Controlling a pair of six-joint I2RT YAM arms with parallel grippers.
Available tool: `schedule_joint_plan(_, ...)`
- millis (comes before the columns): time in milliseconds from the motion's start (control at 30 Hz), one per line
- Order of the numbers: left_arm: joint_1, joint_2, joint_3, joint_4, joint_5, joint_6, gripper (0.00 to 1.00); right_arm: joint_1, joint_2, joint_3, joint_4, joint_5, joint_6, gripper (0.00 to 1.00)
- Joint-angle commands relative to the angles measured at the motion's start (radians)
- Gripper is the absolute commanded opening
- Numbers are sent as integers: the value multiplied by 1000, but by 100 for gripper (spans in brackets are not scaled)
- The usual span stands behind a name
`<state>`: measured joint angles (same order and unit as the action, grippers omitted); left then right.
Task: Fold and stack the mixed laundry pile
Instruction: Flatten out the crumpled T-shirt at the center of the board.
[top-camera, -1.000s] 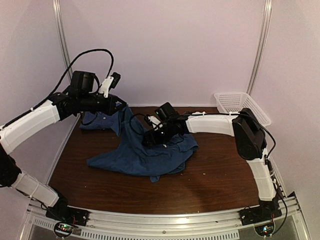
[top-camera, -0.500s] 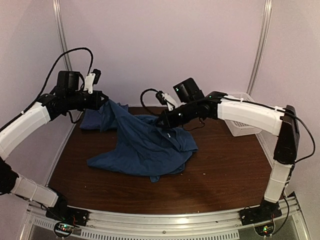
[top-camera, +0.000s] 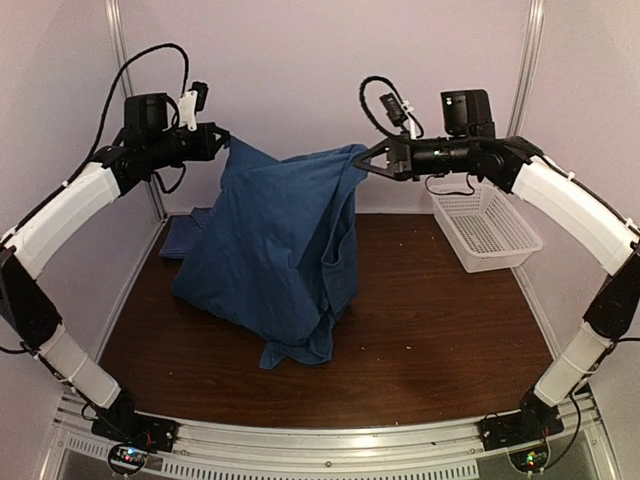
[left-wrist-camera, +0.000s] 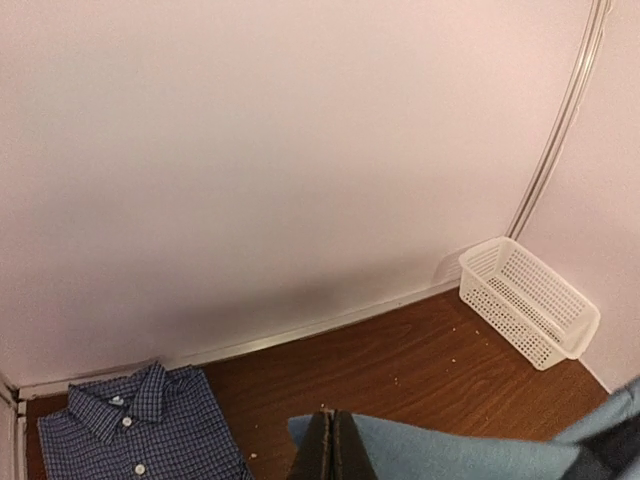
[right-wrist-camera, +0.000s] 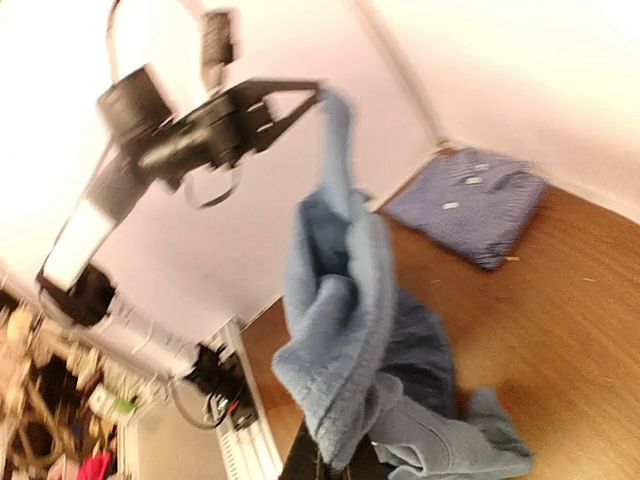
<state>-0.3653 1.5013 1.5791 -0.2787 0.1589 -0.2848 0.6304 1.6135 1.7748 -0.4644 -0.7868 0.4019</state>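
On my screen the t-shirt (top-camera: 282, 240) was a plain teal-blue, darker in its folds and without any print. The collared shirt (left-wrist-camera: 150, 435) showed a fine blue-and-white check with small white buttons down the front. The basket (top-camera: 485, 225) was white plastic in an open lattice. The worktop (top-camera: 440, 330) was dark reddish-brown wood grain, flecked with pale specks. The left arm (top-camera: 62, 212) and the right arm (top-camera: 575, 205) wore white shells with black joints. I saw pale pinkish walls (top-camera: 300, 80) behind.
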Motion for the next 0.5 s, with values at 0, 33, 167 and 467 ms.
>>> schedule_joint_plan(0, -14, 270, 221, 71, 92, -6, 0, -300, -65, -128, 71, 59, 70, 0)
schedule_joint_plan(33, -20, 339, 295, 52, 92, -4, 0, -336, -55, -157, 78, 87, 72, 0)
schedule_joint_plan(167, -24, 607, 608, -132, 76, 23, 23, -373, 21, -271, 45, 205, 12, 0)
schedule_joint_plan(467, -114, 284, 7, -158, -123, 107, 73, -367, 45, -507, -36, 445, -103, 0)
